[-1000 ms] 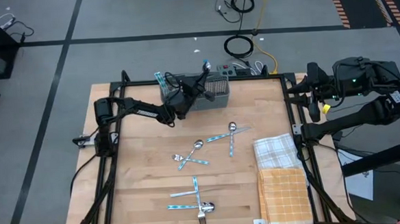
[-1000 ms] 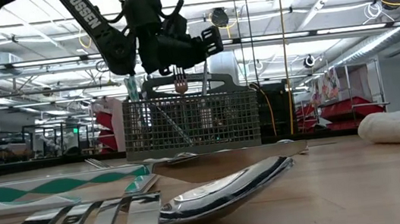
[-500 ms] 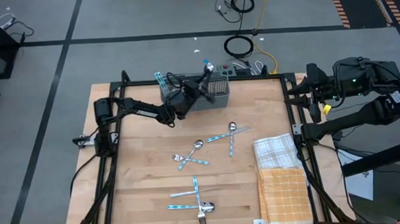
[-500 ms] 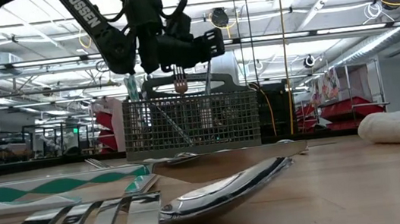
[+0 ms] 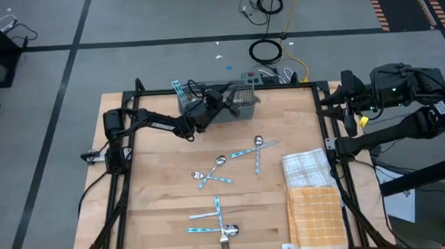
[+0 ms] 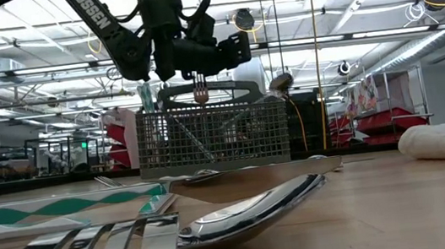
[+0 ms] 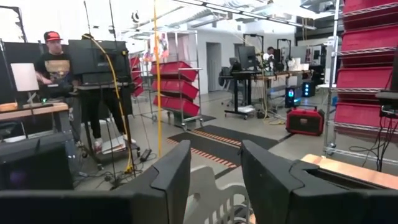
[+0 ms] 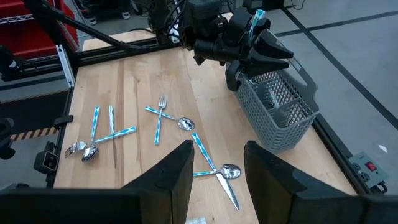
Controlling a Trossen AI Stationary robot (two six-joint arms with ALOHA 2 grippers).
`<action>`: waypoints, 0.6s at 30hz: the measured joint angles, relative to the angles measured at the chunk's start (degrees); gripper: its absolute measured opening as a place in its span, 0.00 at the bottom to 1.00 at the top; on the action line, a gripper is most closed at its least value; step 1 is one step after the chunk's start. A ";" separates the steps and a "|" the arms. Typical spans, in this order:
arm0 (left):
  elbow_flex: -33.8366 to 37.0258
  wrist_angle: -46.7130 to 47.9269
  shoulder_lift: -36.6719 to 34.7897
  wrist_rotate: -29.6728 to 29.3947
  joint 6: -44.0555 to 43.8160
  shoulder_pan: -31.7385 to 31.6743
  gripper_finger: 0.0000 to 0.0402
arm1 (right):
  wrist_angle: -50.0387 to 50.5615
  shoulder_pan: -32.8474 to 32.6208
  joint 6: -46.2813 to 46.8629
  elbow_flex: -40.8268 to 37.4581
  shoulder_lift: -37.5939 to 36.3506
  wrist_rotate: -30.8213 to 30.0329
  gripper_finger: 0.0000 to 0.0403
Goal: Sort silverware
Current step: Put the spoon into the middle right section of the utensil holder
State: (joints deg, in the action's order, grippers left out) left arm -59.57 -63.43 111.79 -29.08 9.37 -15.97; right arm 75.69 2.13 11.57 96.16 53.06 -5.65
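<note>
**Pale wood, silverware scattered, left arm at the basket**

The wood surface (image 5: pixel 164 181) fills the middle of the high view. At its right edge lie two folded cloths (image 5: pixel 312 188), a white checked one above an orange one.

Your left arm (image 5: pixel 154 122) reaches across to the grey mesh basket (image 5: pixel 237 102) at the far edge. Its end effector (image 5: pixel 215 102) hangs over the basket's near rim, fingers spread apart with nothing between them. In the low view a fork (image 6: pixel 199 89) stands tines-up in the basket just under it.

Your right arm (image 5: pixel 393 108) waits off the surface to the right; its end effector (image 8: pixel 214 165) is partly open and empty.

The rest of the silverware (image 5: pixel 228 166) lies loose: one spoon crossed with a knife and another with a fork mid-surface, and another cluster (image 5: pixel 212 222) with a fork near the front edge. A few blue handles (image 5: pixel 178 89) stick up from the basket's left end.
</note>
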 joint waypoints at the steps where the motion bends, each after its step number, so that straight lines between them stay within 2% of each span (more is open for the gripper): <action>1: 0.01 -0.19 -0.12 -0.13 0.00 -0.01 0.37 | 0.00 0.00 0.00 0.00 0.00 0.00 0.33; 5: 0.13 0.02 -1.90 0.11 0.02 0.11 0.39 | 0.03 0.00 1.00 0.00 0.00 -0.04 0.33; 9: 0.11 -0.49 -6.72 0.21 0.07 0.79 0.39 | 1.15 0.02 1.68 -1.45 0.55 -0.38 0.33; 13: 0.12 0.02 -13.48 0.35 0.03 1.64 0.39 | -2.25 0.02 1.25 -8.05 1.97 -2.12 0.33; 16: 0.11 0.14 -20.36 1.21 0.23 3.31 0.39 | -9.95 0.12 1.21 -15.05 3.75 -7.23 0.33; 18: 0.11 1.03 -25.52 2.21 0.97 4.67 0.39 | -16.46 0.54 -0.15 -20.13 5.33 -7.73 0.33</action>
State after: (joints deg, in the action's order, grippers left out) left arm -59.46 -62.41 86.26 -26.87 10.33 -11.31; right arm 59.23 2.67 11.42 76.03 58.38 -13.38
